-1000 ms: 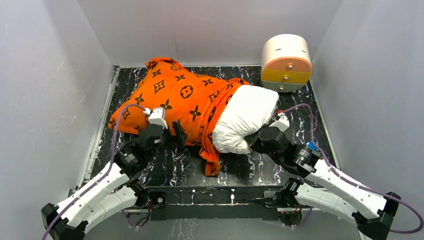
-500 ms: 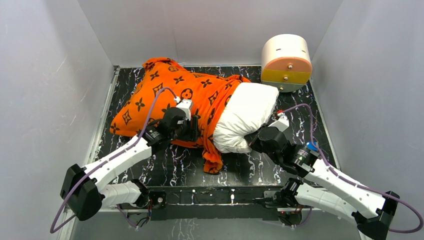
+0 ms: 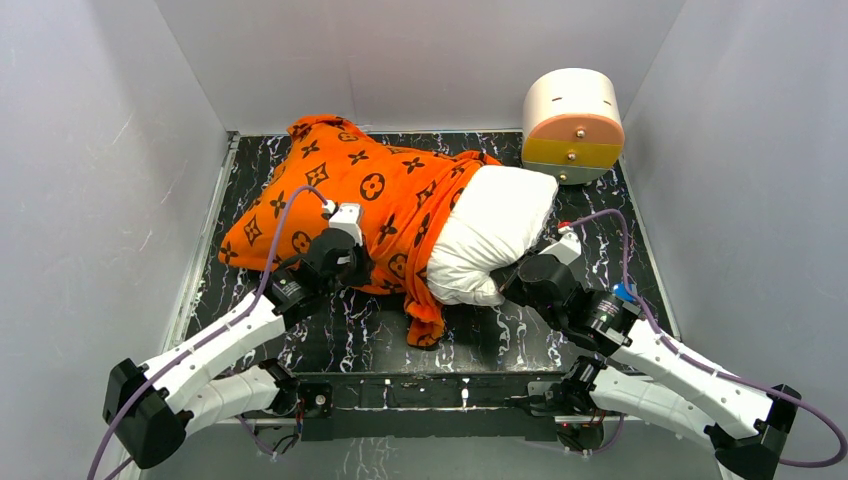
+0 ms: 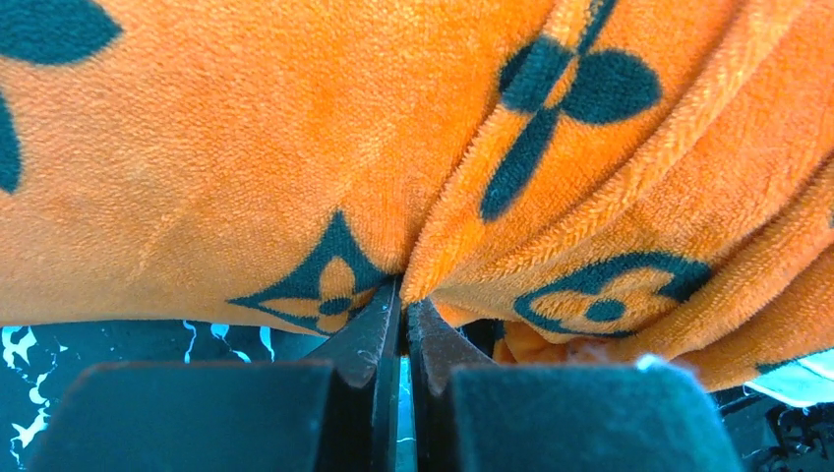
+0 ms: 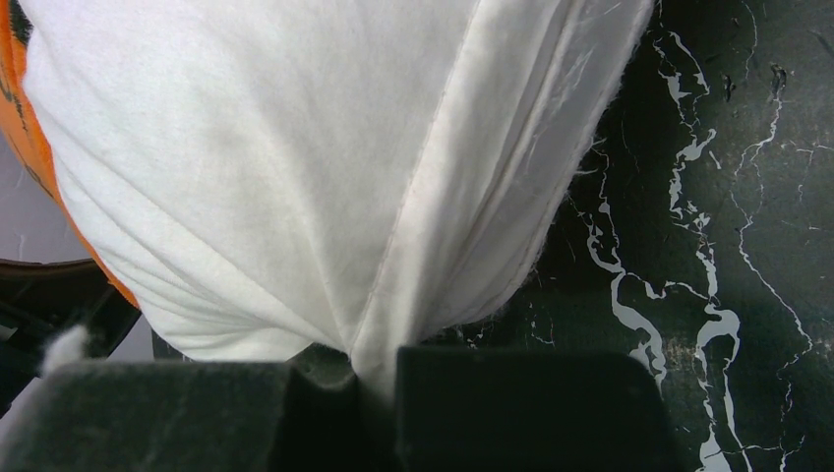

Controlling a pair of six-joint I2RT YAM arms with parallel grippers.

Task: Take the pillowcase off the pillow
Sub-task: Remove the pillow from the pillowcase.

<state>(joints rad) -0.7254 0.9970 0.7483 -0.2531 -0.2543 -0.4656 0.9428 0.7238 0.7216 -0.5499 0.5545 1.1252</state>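
Pillowcase sheathes the left half of the pillow; left gripper pinches its plush fold to strip it, while right gripper clamps the pillow's exposed seam as anchor.

- The middle and far left of the table are occupied by the pillowcase and pillow, laid as one bulk.
- The far right corner is blocked by the drawer box, set just beside the pillow's far end.
- A bare strip is left along the near edge, crossed by the left arm and right arm.
- A narrow bare band is left between pillow and right wall.
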